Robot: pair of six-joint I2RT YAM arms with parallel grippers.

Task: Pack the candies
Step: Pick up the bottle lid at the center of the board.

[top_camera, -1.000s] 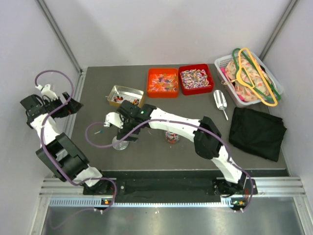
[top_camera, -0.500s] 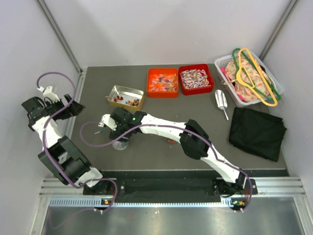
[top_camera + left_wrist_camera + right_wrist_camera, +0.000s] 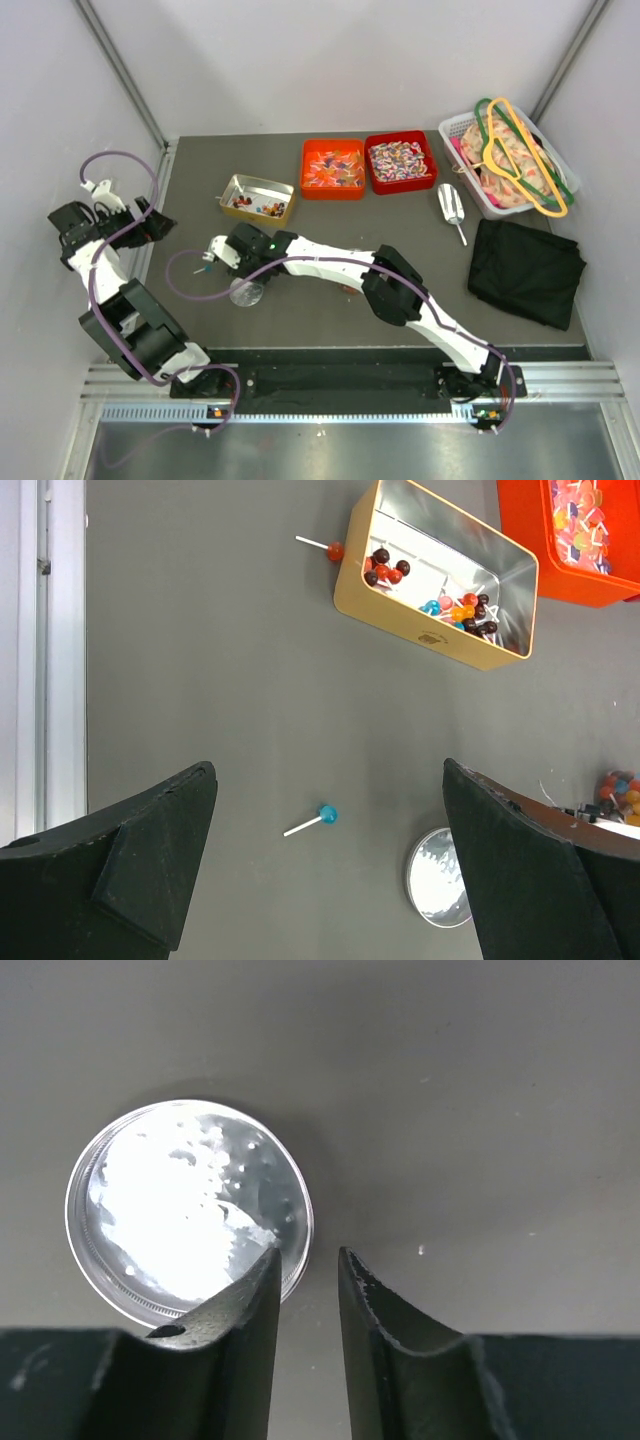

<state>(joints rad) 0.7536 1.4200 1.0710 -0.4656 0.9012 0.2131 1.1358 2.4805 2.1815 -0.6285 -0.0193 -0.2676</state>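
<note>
Right gripper [image 3: 308,1252] swung left across table, now low over round silver lid [image 3: 185,1210] — jaws gone from wide to narrow slit straddling its rim, can't tell if pinching yet. Left gripper [image 3: 330,768] off to left, jaws spread, nothing in them. Candies [image 3: 399,159] sit in red tray [image 3: 402,189] at back — guessing lid grab means capping step.

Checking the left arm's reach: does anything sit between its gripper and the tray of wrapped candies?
Yes. The gold tin lies straight between the left gripper and the candies, and the orange tray sits beyond it, right beside them. Both look low, so the arm could probably pass above.
</note>
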